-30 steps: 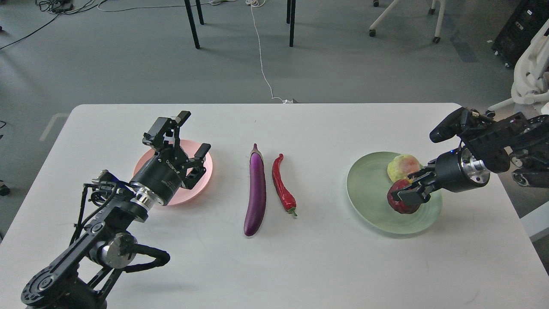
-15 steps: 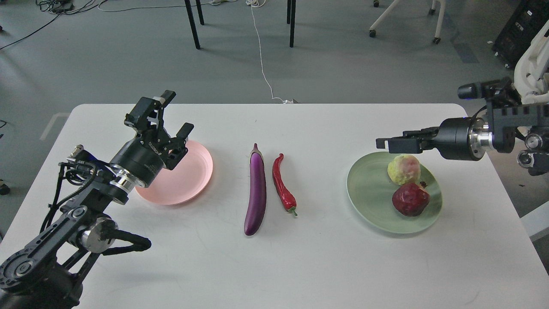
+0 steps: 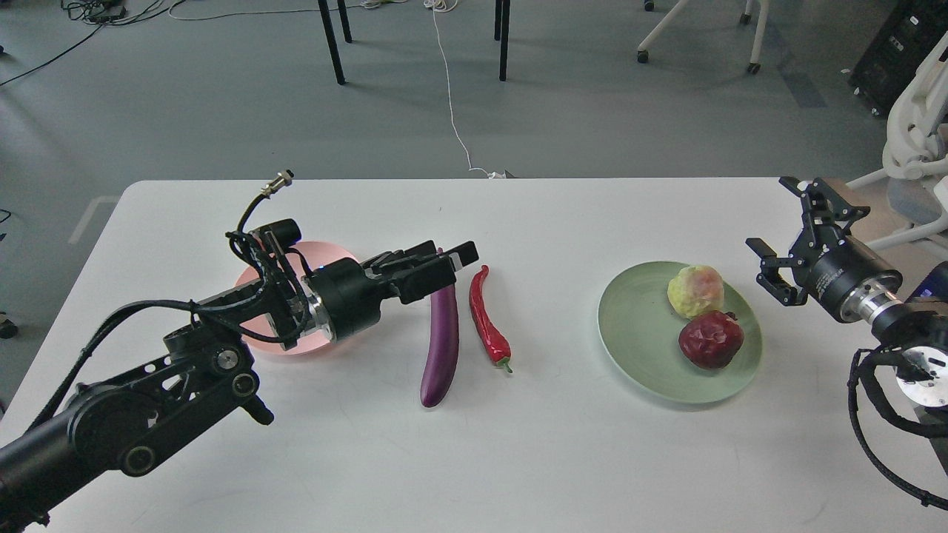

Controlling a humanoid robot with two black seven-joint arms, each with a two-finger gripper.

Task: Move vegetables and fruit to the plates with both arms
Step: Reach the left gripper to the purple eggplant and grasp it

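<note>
The purple eggplant point(image 3: 442, 340) and the red chili pepper point(image 3: 489, 318) lie side by side on the white table's middle. My left gripper point(image 3: 444, 255) is open, and its fingers hang well above the eggplant's upper end. The arm covers much of the pink plate point(image 3: 274, 346), which holds nothing that I can see. The pale green plate point(image 3: 629, 326) holds the yellow-green fruit point(image 3: 696, 290) and the dark red pomegranate-like fruit point(image 3: 711, 339). My right gripper point(image 3: 778, 229) is open and empty, just right of the green plate.
The white table point(image 3: 518, 459) has its far edge just beyond the plates and its right edge near my right arm. Black chair legs point(image 3: 333, 44) and a white cable point(image 3: 452, 104) are on the grey floor behind.
My left gripper swung from above the pink plate rightward to above the eggplant's top. My right gripper let go of the dark red fruit on the green plate and drew back to the right.
</note>
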